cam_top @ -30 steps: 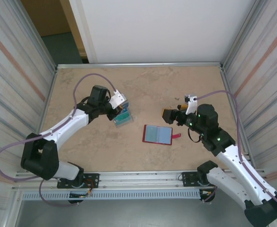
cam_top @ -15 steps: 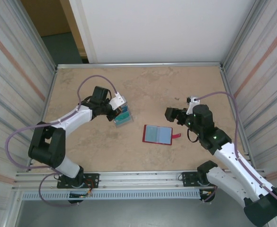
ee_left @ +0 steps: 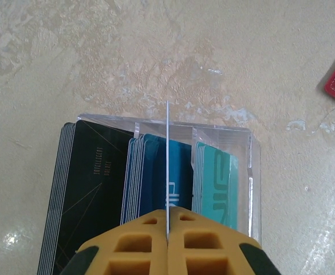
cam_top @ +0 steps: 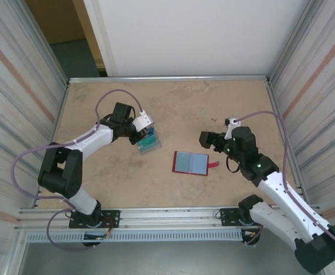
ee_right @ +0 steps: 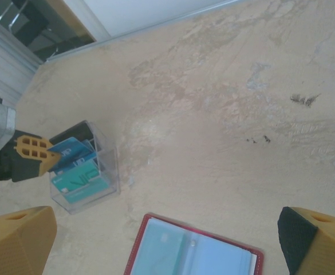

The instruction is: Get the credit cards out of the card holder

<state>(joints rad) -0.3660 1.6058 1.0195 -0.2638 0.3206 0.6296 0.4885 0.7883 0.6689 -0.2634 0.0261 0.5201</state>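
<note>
Left arm's shoulder and elbow have swung inward since a second ago, while the left gripper (ee_left: pixel 167 229) keeps its place over the clear box (ee_left: pixel 251 172); the right arm has drawn back slightly. I see the left pads pressed together on a card (ee_left: pixel 167 154), held edge-on above the middle compartment, between the black stack and the teal one. The right gripper (cam_top: pixel 206 139) hangs with its jaws wide apart and empty, near the far right of the card holder (cam_top: pixel 191 163).

Risks, as I judge them: the card's edge could land on a divider and bend or skid. A push off-centre could slide or tip the light box. A loose pinch could drop the card askew.

The card holder lies open and flat on the table (cam_top: pixel 184 103), mid-front, between the two arms. Its pale blue-grey panels face up inside a dark-red border, with the red tab (cam_top: pixel 214 165) pointing right. I cannot tell whether any card remains inside.
</note>
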